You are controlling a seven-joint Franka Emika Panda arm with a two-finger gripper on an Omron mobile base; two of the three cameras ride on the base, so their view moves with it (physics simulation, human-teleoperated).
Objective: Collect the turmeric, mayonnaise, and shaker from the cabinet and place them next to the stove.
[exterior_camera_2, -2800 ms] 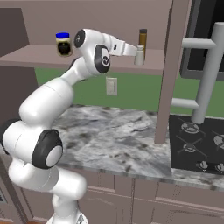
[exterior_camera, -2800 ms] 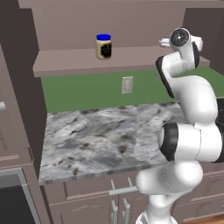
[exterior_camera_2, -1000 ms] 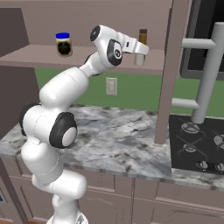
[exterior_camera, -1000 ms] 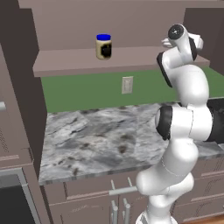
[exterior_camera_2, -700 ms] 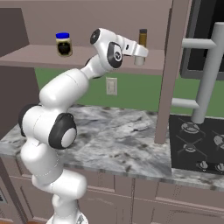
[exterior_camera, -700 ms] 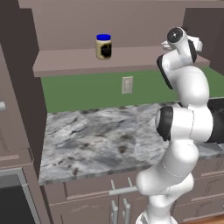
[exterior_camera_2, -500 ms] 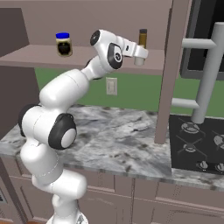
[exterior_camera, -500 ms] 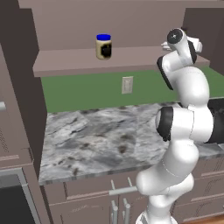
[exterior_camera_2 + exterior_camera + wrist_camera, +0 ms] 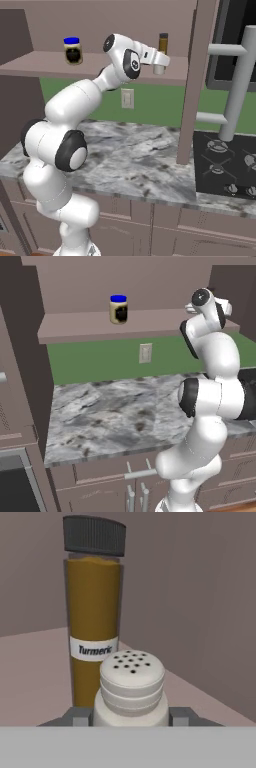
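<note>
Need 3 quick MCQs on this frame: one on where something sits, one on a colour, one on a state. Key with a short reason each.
1. Where is the mayonnaise jar?
A. on the cabinet shelf
B. on the counter
C. on the stove

2. What colour is the turmeric bottle's cap?
A. bright blue
B. dark
C. white

3. How does the shaker stand against the gripper?
A. lying on its side, far from the fingers
B. upright between the two fingers
C. hanging upside down

Key: 1 A, the jar stands on the cabinet shelf above the counter. 2 B, the hand view shows a dark ribbed cap over yellow-brown powder. 3 B, a finger shows on each side of the upright shaker.
</note>
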